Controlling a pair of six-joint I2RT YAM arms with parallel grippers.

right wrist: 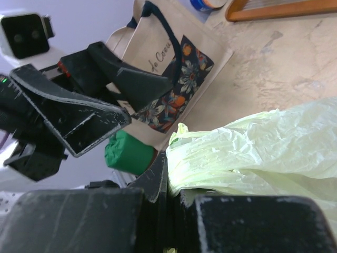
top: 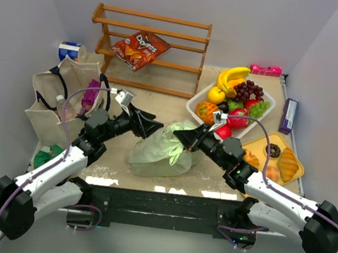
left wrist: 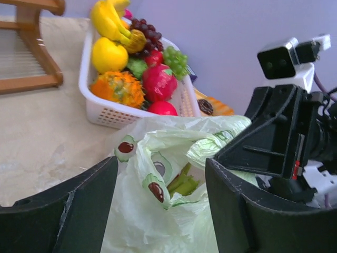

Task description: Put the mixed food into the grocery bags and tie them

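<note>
Bag [top: 153,155], pale green, pinched (at rim) by right claw [top: 178,135], left claw [top: 154,126] spread wide — alongside

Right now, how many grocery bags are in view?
2. The pale green plastic bag lies in the centre; the beige tote stands at the far left. Others may be hidden.

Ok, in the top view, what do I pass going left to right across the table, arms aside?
beige tote → pale green plastic bag → white fruit basket → yellow pastry tray
</note>
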